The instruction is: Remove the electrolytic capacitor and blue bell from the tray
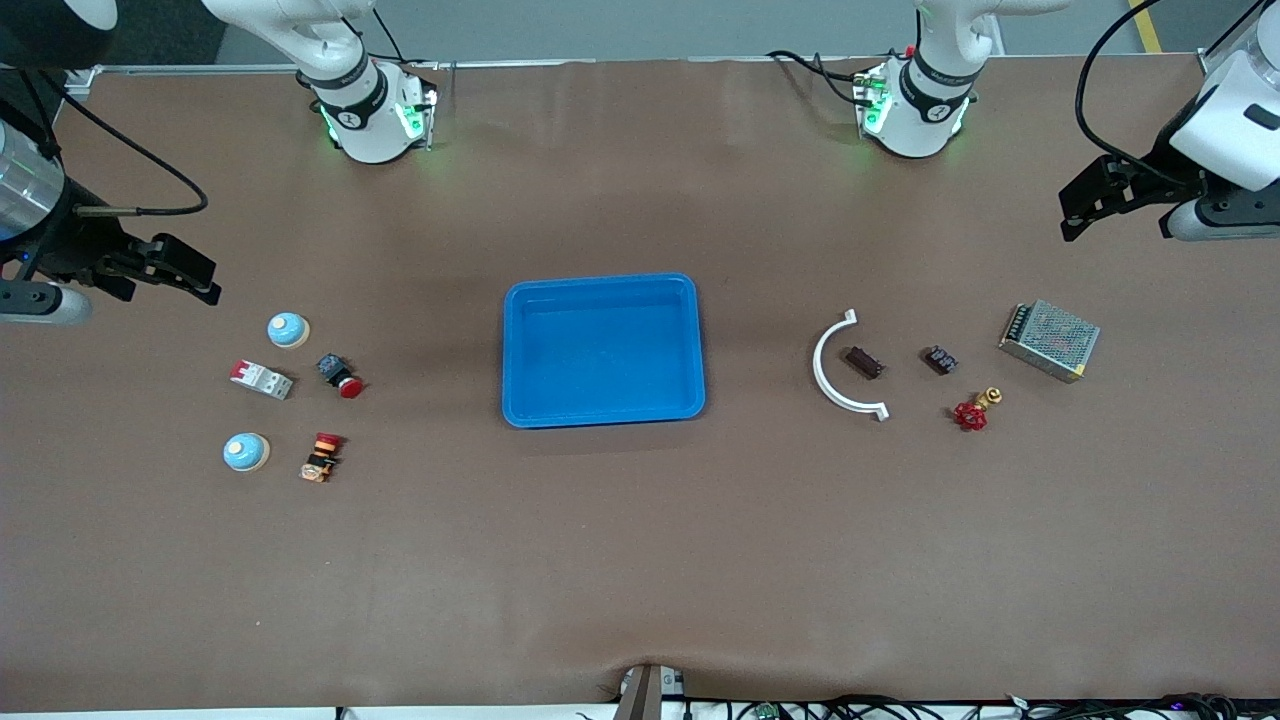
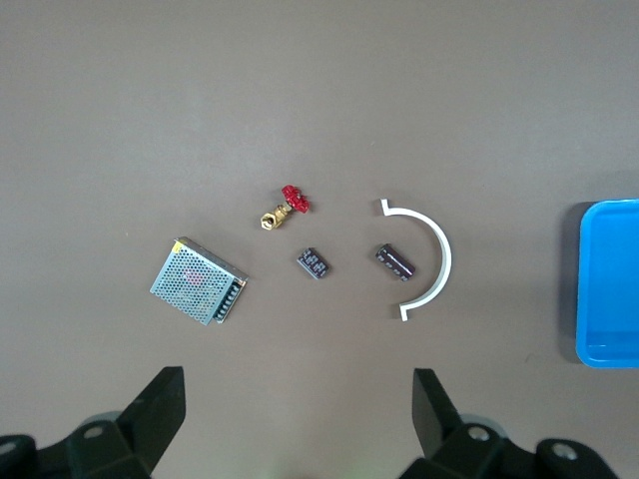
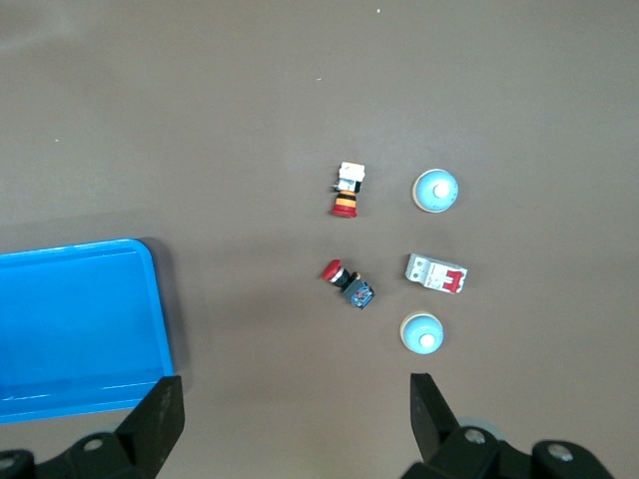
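Two blue-domed bells lie toward the right arm's end of the table: one bell (image 1: 287, 329) (image 3: 435, 191) is farther from the front camera, the other bell (image 1: 246, 452) (image 3: 422, 334) nearer. A dark cylindrical capacitor (image 1: 865, 362) (image 2: 395, 261) lies inside a white arc (image 1: 840, 365) toward the left arm's end. A blue tray (image 1: 600, 283) sits empty at the table's middle. My right gripper (image 1: 205, 280) (image 3: 295, 424) hangs open and empty above the table near the bells. My left gripper (image 1: 1072, 215) (image 2: 298, 419) hangs open and empty above the table near the metal box.
Beside the bells lie a white-red breaker (image 1: 262, 379), a red push button (image 1: 340, 375) and an orange-red switch (image 1: 321, 457). Near the capacitor lie a small dark block (image 1: 940, 359), a red-handled brass valve (image 1: 975, 410) and a metal mesh box (image 1: 1049, 340).
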`<state>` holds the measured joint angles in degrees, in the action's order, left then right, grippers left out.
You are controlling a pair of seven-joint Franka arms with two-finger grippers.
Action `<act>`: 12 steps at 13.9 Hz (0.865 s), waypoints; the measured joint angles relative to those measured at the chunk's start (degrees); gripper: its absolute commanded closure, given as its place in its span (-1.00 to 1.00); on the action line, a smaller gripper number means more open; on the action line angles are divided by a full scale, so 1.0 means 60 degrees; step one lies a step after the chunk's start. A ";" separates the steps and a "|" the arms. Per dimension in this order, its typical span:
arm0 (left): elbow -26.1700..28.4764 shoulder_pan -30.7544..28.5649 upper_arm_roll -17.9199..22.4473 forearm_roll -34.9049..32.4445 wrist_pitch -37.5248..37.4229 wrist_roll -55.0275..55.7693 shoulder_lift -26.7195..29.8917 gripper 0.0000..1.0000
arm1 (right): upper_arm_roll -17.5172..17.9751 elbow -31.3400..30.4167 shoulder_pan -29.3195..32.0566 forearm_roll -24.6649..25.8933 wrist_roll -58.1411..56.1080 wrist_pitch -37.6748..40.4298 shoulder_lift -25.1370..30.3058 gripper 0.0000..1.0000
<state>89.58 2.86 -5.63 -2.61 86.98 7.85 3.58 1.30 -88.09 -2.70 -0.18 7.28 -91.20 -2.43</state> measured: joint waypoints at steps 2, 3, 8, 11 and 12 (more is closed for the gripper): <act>0.0000 0.0002 -0.0002 0.0000 0.0000 0.0000 0.0000 -1.00 | -0.0056 0.0000 0.0018 0.0052 -0.0237 0.0001 0.0005 -1.00; 0.0000 0.0003 -0.0003 0.0000 0.0000 0.0000 0.0000 -1.00 | -0.0078 -0.0002 0.0027 0.0058 -0.0292 0.0011 0.0023 -1.00; -0.0014 0.0016 -0.0011 0.0000 0.0000 0.0000 -0.0001 -1.00 | -0.0190 -0.0037 0.0038 0.0073 -0.0500 0.0334 0.0396 -1.00; -0.0107 0.0014 -0.0010 0.0000 0.0000 0.0000 0.0000 -1.00 | -0.0470 -0.0069 0.0049 0.0074 -0.0805 0.0516 0.0578 -1.00; -0.0115 0.0012 -0.0010 0.0000 0.0000 0.0000 0.0000 -1.00 | -0.0515 -0.0082 0.0054 0.0073 -0.0842 0.0544 0.0603 -1.00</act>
<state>88.89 2.93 -5.68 -2.61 86.98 7.85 3.58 -1.80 -88.58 -2.37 0.26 2.23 -87.93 1.19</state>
